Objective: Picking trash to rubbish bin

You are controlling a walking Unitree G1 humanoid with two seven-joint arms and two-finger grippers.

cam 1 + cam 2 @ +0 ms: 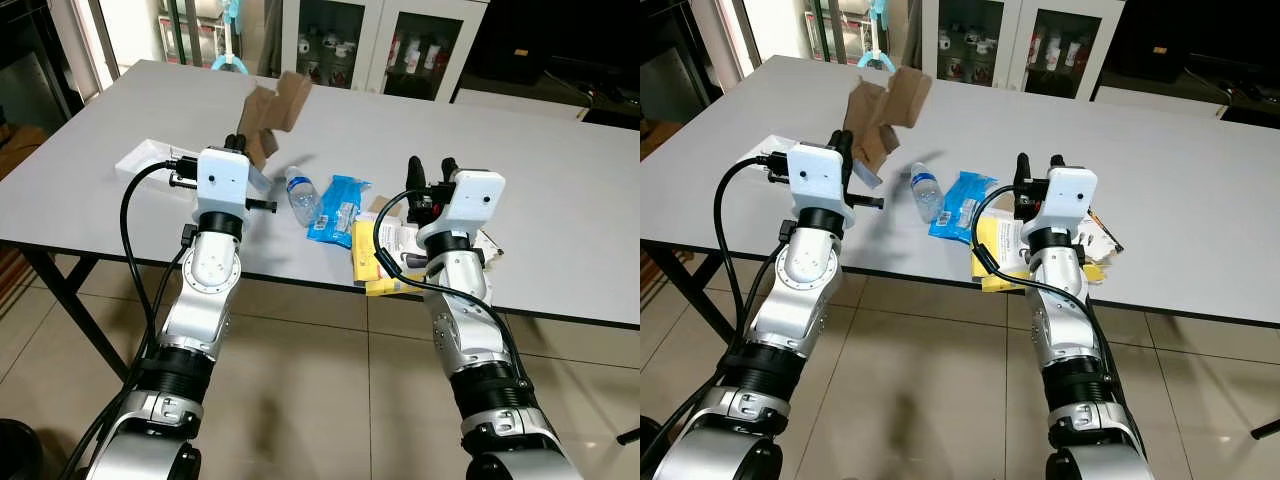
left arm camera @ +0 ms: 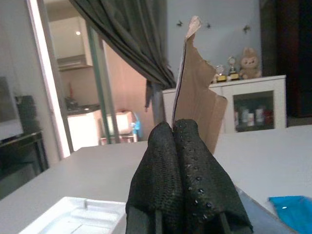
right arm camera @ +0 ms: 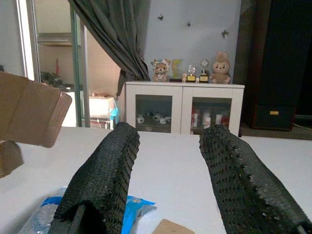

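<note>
A grey table (image 1: 560, 190) stands before a glass-fronted white cabinet (image 3: 184, 108) topped with plush toys (image 3: 220, 68).

arms (image 1: 205, 290): silver, ribbed black joints | wrists: white boxes — black cables

Left hand (image 1: 238, 140) holds cardboard (image 1: 272, 112) up off the desk (image 1: 560, 200), blocking the space above the bottle (image 1: 301, 195). Bottle, blue packet (image 1: 340, 208) and yellow packet (image 1: 375, 262) crowd the near edge between both hands. Far and right desk is open; white tray (image 1: 148, 158) sits left.

home living room, white display cabinet (image 3: 184, 108), plush toys (image 3: 220, 68), curtain (image 3: 113, 39)
</note>
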